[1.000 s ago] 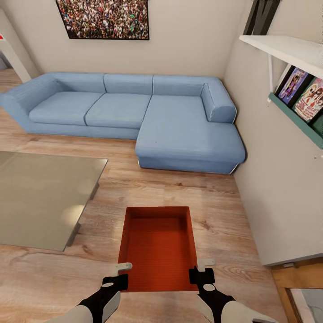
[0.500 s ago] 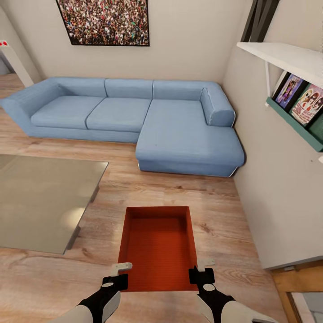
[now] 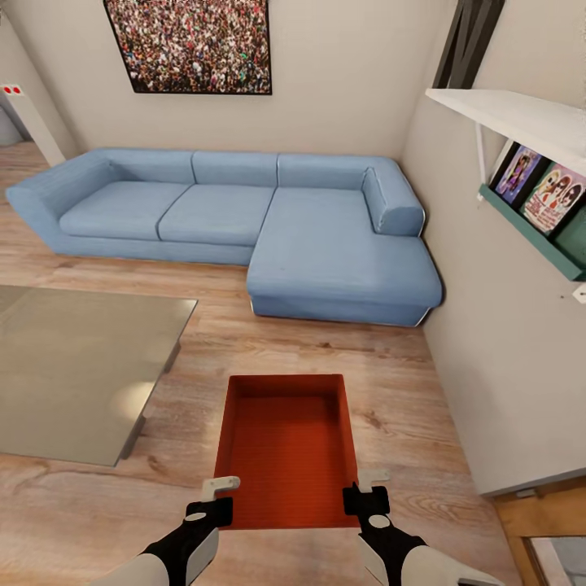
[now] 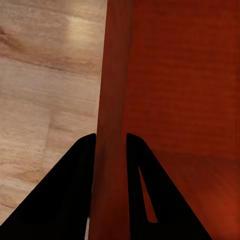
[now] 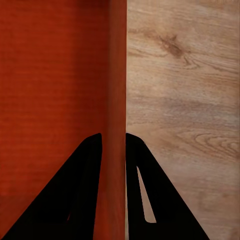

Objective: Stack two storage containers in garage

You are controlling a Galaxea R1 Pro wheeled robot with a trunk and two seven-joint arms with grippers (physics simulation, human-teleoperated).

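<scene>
One red-orange storage container (image 3: 285,448) hangs level above the living room's light wood floor (image 3: 325,350), held by both arms. My left gripper (image 3: 218,496) is shut on its left wall near the close corner, and in the left wrist view (image 4: 111,142) that wall stands pinched between the dark fingers. My right gripper (image 3: 365,488) is shut on the opposite wall, again clamped in the right wrist view (image 5: 114,140). The container's ribbed bottom (image 4: 185,75) (image 5: 50,75) is bare. The garage is out of view.
A blue sectional sofa (image 3: 244,220) runs along the far wall under a crowd picture (image 3: 191,41). A glass coffee table (image 3: 73,366) stands at the left. The right wall (image 3: 505,366) carries a white shelf (image 3: 521,114) and a teal magazine rack (image 3: 537,203).
The whole view has shifted: sofa, picture and shelf sit lower in the frame, so the camera moved. Container and both grippers keep the same place in the view.
</scene>
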